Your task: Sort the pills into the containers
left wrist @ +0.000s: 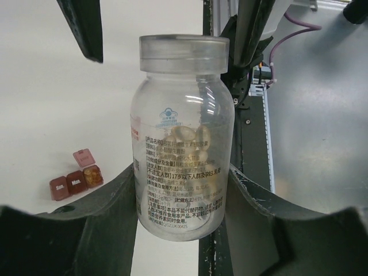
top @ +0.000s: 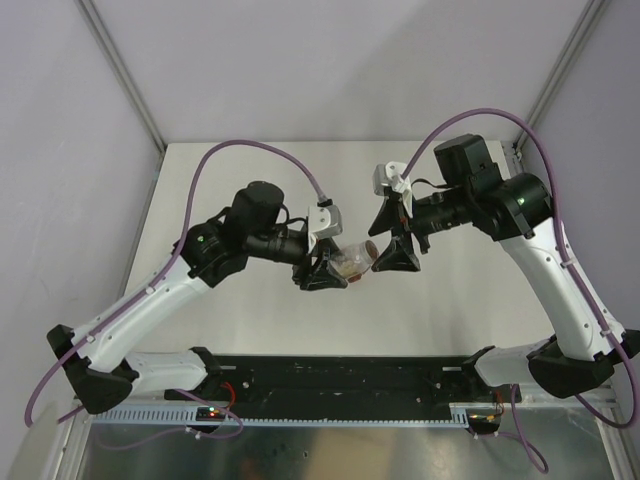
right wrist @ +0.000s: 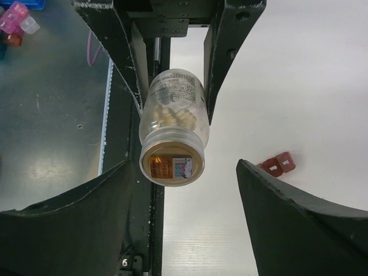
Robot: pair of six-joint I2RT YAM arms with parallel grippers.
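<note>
Left gripper [left wrist: 181, 192] is pinching a clear pill bottle [left wrist: 181, 149] round its lower body, one finger pressed to each side, and holds it in the air above the white table [top: 250, 180]. Right gripper [right wrist: 184, 165] is spread wide. In its own wrist view its fingers flank the bottle's cap [right wrist: 172, 164] at 9 and 3 o'clock with a gap on both sides, touching nothing. The pills [left wrist: 195, 144], pale yellowish capsules, sit inside the capped bottle.

The relation that matters is the bottle's long axis, which runs from one gripper straight toward the other: base in the left jaws, cap facing the right wrist camera. Seen from overhead, the cap end lies between 2 and 3 o'clock from the left gripper, and the right gripper waits just beyond it. The right arm is the nearer one to the cap and already in line with it, so the step in hand is likely to close on the cap and twist it off.

The containers [left wrist: 68, 183] — a dark red strip of day-marked compartments — lie on the table, at 8 o'clock from the bottle in the left wrist view and at 3 o'clock from the cap in the right wrist view. Two compartments are shut. The third has its pink lid [left wrist: 84, 156] thrown back and shows something orange-brown inside, too small to make out. The strip lies well apart from both grippers, and pouring into it waits on the cap coming off.
</note>
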